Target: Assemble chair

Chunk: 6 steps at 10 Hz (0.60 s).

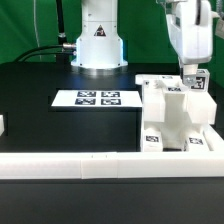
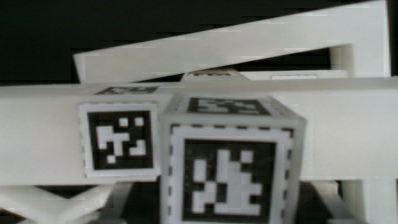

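White chair (image 1: pixel 172 118); gripper (image 1: pixel 191 78) clamps tagged post (image 2: pixel 231 160) atop it

The white blocky chair (image 1: pixel 172 118), partly joined and tagged, stands at the exterior view's right.

Read the exterior view as a clock face. The black table (image 1: pixel 40 120) fills it. The arm's white base (image 1: pixel 100 50) stands on the table at twelve o'clock. The marker board (image 1: pixel 97 98) lies flat near the centre. The white chair (image 1: pixel 175 125) stands at three o'clock, close to the board's end. A long white border rail (image 1: pixel 90 165) runs along the six o'clock edge. A small white piece (image 1: pixel 2 125) sits at nine o'clock, cut off by the frame.
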Each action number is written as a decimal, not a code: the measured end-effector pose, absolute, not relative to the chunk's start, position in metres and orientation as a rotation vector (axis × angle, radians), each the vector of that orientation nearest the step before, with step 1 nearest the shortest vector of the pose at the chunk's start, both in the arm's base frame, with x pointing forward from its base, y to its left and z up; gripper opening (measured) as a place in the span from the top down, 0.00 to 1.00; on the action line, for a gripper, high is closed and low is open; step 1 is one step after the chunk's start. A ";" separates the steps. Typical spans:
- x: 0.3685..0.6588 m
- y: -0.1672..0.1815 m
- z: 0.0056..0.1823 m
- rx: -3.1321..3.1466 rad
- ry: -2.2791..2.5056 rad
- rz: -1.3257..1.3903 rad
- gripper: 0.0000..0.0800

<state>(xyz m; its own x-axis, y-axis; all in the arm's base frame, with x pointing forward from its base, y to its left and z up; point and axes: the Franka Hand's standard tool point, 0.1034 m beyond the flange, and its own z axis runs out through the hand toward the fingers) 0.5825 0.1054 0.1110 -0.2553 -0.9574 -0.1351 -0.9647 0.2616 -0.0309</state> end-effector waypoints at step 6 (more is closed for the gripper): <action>0.588 0.107 0.113 -1.903 2.332 0.086 0.26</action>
